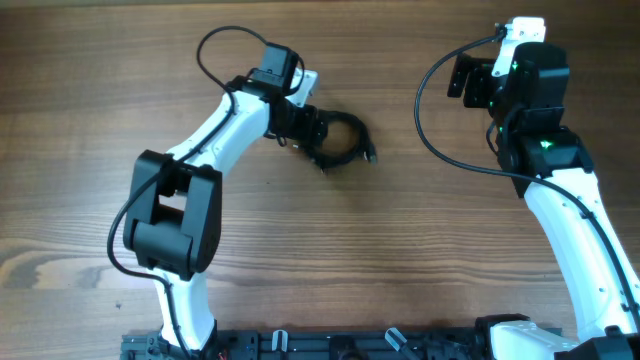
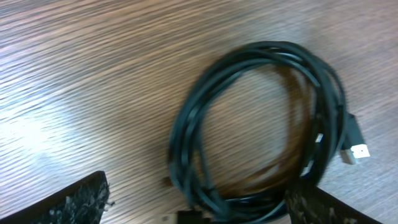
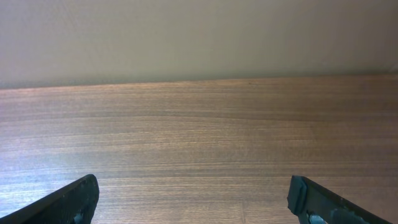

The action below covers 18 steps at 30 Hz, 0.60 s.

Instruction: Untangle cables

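The cables (image 1: 360, 135) lie as one dark coiled bundle on the wooden table, just right of my left gripper (image 1: 312, 135). Seen from the left wrist, the cables (image 2: 186, 124) form a loop of several strands with a silver-tipped plug (image 2: 356, 148) sticking out at the right. My left gripper (image 2: 199, 211) is open, and the near part of the coil lies between its two fingers (image 2: 74, 202). My right gripper (image 1: 462, 75) hovers far to the right, away from the coil. In its own view the right gripper (image 3: 196, 208) is open over bare wood.
Thick black arm cables loop beside each arm (image 1: 215, 45) (image 1: 425, 115). A black rail (image 1: 330, 345) runs along the table's front edge. A pale wall (image 3: 199, 37) rises behind the table's far edge.
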Tool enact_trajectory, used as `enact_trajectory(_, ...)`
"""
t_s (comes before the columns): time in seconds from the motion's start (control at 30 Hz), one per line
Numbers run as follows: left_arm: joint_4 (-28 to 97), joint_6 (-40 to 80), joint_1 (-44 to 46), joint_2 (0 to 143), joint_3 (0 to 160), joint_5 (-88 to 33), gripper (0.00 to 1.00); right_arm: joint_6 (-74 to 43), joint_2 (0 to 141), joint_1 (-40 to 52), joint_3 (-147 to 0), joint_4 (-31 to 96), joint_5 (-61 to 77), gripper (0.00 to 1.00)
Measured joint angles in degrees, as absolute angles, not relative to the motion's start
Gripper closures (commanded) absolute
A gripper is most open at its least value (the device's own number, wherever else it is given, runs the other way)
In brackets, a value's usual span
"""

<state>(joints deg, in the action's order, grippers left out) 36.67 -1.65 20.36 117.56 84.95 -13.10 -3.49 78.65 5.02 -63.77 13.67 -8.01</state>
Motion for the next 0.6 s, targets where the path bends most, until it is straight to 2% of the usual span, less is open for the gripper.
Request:
enact_trajectory(0.13,35.7,-1.7,22.5,117.7,84.9,-11.9,0.13,-3.7,78.7,5.0,-63.8,13.7,-8.0,0.0)
enact_trajectory(0.3,35.6,-1.8,24.6,119.6,85.0,-9.9,0.14,-3.7,78.7,5.0,-63.8,13.8,-8.0,0.0)
enact_trajectory(0.6,35.4,-1.9,24.9,121.9,85.2,-7.2,0.25,-3.7,78.7,5.0,-63.8,14.2,-8.0,0.0)
